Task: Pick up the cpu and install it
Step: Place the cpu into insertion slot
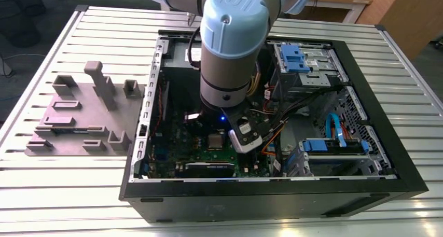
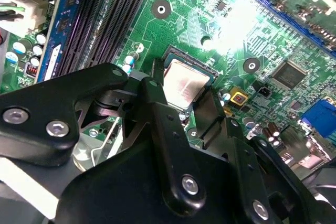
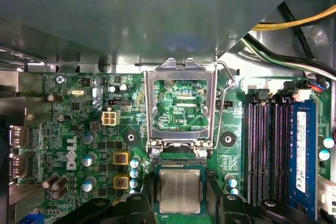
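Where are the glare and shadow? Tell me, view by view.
Second wrist view: white glare washes out the motherboard beside the cpu. First wrist view: cpu evenly lit, case wall dim. Exterior view: a blue light glows below the arm.

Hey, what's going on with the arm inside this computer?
The robot arm's gripper is down inside the open computer case, just above the motherboard. The cpu lies flat in its socket, right at the gripper. The socket's metal retention frame stands flipped open next to it, so the chip is not clamped in.
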